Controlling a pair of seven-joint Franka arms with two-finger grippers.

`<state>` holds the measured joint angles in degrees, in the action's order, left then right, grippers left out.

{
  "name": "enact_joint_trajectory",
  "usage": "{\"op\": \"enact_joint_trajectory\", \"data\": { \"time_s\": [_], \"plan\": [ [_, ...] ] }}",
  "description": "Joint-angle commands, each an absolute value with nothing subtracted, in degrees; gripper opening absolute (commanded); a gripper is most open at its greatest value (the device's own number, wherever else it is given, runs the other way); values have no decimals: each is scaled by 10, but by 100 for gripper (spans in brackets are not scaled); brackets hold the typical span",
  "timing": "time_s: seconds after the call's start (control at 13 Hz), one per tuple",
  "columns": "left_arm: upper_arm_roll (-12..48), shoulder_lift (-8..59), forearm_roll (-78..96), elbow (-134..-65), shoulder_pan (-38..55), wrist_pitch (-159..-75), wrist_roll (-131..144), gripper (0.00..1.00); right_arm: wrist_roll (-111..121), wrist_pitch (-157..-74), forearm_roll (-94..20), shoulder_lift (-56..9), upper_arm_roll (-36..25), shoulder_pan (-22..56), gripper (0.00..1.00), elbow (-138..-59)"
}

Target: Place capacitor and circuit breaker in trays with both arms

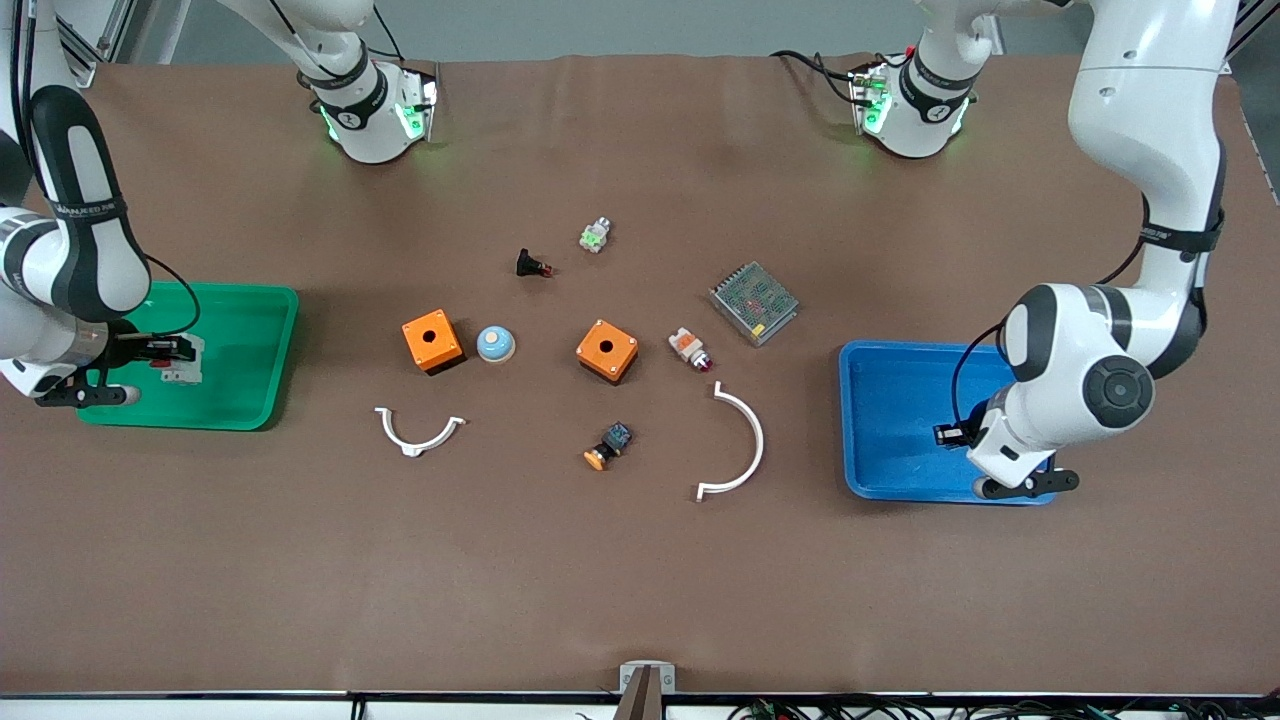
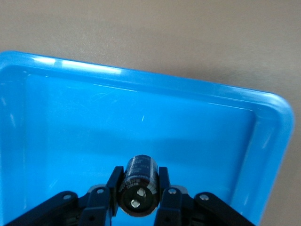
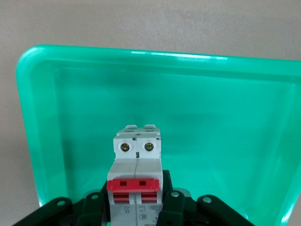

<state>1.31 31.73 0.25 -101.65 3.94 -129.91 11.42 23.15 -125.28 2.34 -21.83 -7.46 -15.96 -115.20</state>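
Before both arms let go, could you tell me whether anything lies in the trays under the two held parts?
Nothing visible: the capacitor hangs over bare blue tray, the circuit breaker over bare green tray.

Both arms: glossy white rounded shells, black bands at the joints, thin black cables looped alongside. Left arm (image 1: 1140,230) has a round dark-grey cap on one joint. Right arm (image 1: 70,240) carries small white lettering on a black band. Green lights glow at both bases. Black fingers (image 2: 165,188) with silver screws.
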Motion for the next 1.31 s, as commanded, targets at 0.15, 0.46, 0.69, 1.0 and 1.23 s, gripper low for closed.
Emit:
{"op": "enact_joint_trajectory", "data": {
  "time_s": [0.15,0.46,0.69,1.0,1.23],
  "plan": [
    [18,320,-4,-1054,34,-1335,124,9,252,-1268,34,-234,-64,-180,18,-1163],
    [15,324,-4,-1053,33,-1335,124,91,253,-1310,34,-261,-63,-189,19,-1164],
    [14,286,-4,-1042,28,-1315,122,100,250,-1300,29,-259,-62,-189,99,-1163],
    [13,220,-42,-971,28,-1235,115,100,244,-1174,24,-213,-50,-170,100,-1085],
    [13,208,-56,-860,28,-1080,110,100,245,-1108,6,-212,-49,-128,100,-994]
  ]
}}
